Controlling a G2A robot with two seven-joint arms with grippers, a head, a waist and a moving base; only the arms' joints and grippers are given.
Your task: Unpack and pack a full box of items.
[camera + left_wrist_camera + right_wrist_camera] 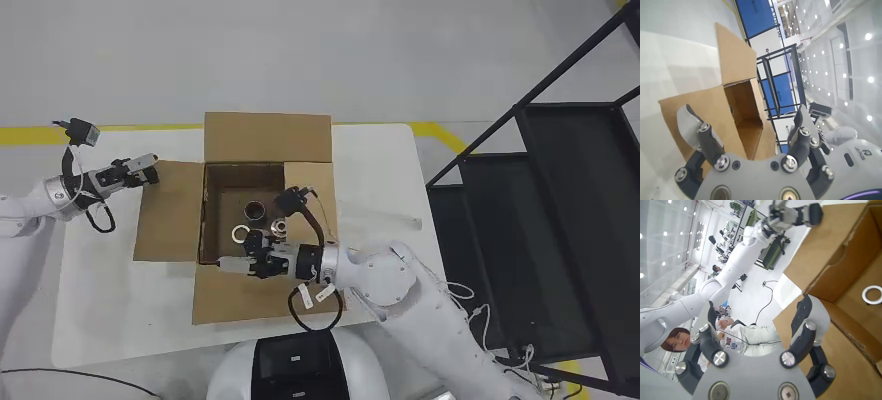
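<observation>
Box point(207, 215) sits mid-surface point(110, 300), closer to the far edge than the near one. Far flap point(267, 135) lies toward the far edge, left flap point(170, 210) toward the left edge, near flap point(240, 298) toward the near edge. Inside, on the box floor: ring point(241, 233) toward the near wall, round item point(255, 210) just behind it. Left claw point(152, 168) is above the left flap's far corner. Right claw point(228, 266) is over the box's near wall, near the ring.
</observation>
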